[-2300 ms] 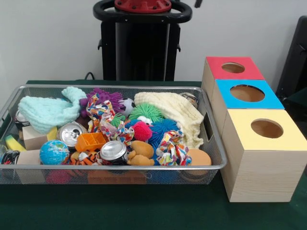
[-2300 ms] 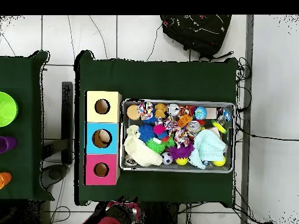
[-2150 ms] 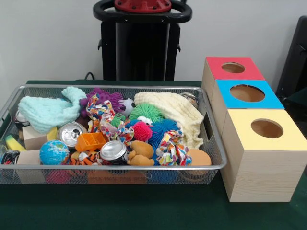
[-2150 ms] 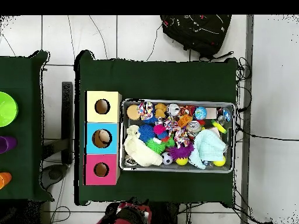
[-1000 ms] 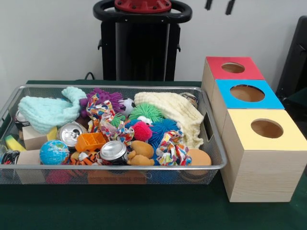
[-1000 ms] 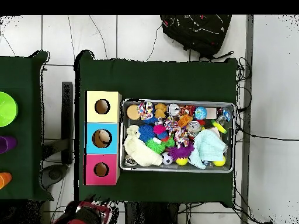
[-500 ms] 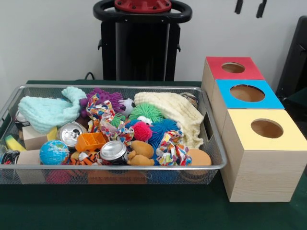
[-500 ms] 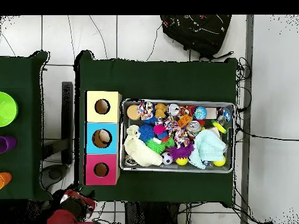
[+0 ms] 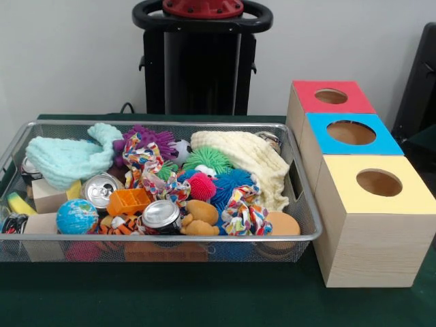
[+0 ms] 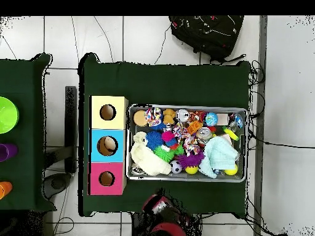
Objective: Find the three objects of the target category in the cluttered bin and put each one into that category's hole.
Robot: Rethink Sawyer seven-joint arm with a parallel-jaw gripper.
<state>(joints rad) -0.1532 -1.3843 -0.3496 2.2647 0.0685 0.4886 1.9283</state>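
A wire mesh bin is packed with clutter: two drink cans, a globe ball, spiky balls in green, pink and blue, a mint cloth, a cream cloth and a coloured rope toy. Beside the bin stand three wooden boxes with round holes, topped red, blue and yellow. The front view shows no gripper. In the overhead view the red and black arm hangs over the table's edge nearest the base, away from the bin.
A black backpack lies on the floor beyond the table. A second green table with a green bowl stands at the overhead view's left edge. Cables run along the floor. A dark chair stands behind the boxes.
The gripper's tips, seen earlier at the top of the front view drifting right, have left it. Overhead, the arm swung from beside the red box back toward the table's middle.
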